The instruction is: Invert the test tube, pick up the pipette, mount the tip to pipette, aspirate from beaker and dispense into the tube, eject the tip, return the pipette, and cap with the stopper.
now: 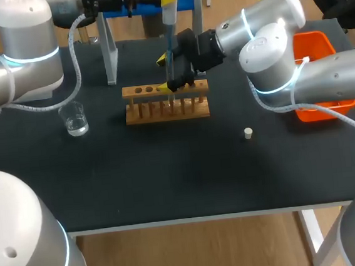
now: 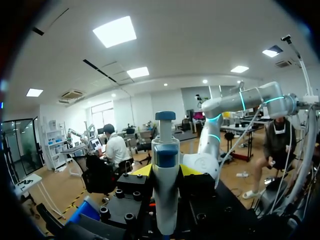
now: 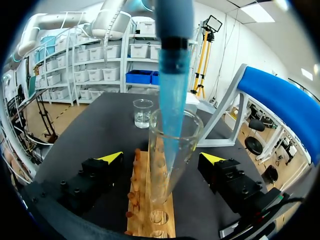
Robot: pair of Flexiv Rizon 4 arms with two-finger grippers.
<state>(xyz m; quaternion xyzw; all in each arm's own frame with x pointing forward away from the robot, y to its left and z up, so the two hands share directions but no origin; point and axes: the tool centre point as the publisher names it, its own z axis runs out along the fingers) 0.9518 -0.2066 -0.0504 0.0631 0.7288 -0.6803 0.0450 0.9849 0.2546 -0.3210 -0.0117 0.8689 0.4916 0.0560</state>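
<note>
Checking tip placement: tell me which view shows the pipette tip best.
Right wrist view: the blue pipette tip reaches down into the test tube's mouth. Head view shows only a sliver above the rack, beside the right hand. Left wrist view shows only the pipette's upper body.

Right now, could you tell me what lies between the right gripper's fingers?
In the right wrist view, the test tube stands in the rack between the fingers of the open right gripper, with the pipette tip dipping into its mouth.
</note>
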